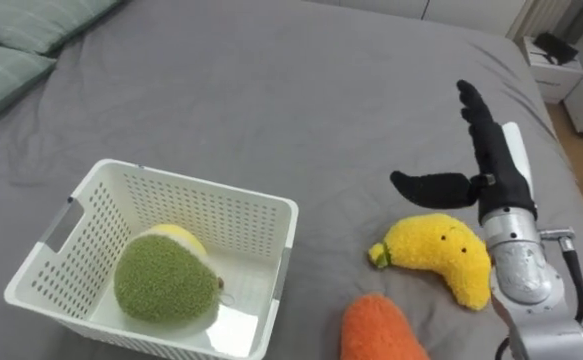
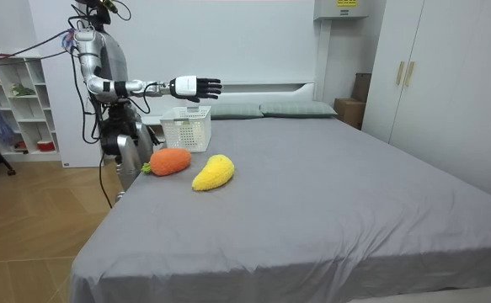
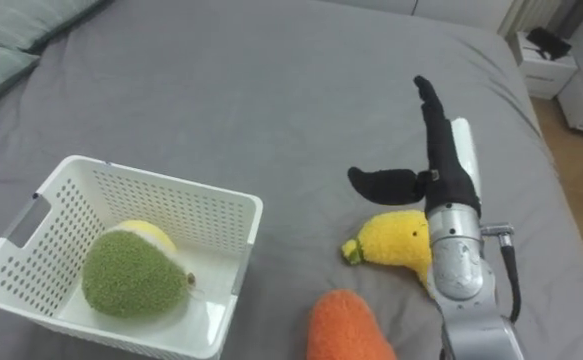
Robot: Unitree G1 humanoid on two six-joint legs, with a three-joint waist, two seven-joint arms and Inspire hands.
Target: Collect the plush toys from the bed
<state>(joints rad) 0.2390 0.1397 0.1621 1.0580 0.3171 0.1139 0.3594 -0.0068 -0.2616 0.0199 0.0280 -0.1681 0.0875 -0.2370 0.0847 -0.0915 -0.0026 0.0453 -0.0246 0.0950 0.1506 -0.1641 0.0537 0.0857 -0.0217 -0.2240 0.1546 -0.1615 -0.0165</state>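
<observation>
Grey bed (image 1: 271, 90) underneath everything. At four o'clock, yellow plush banana (image 1: 441, 255); at six, orange plush carrot (image 1: 376, 330); at eight, round green plush fruit (image 1: 161, 280) inside white perforated plastic basket (image 1: 221, 210). Over banana, right hand (image 1: 491, 160), fingers (image 1: 476, 110) straight, thumb spread, empty.

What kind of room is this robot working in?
Most likely a bedroom: a large grey-covered bed, pillows at its head, and a tall wardrobe beside it.
</observation>
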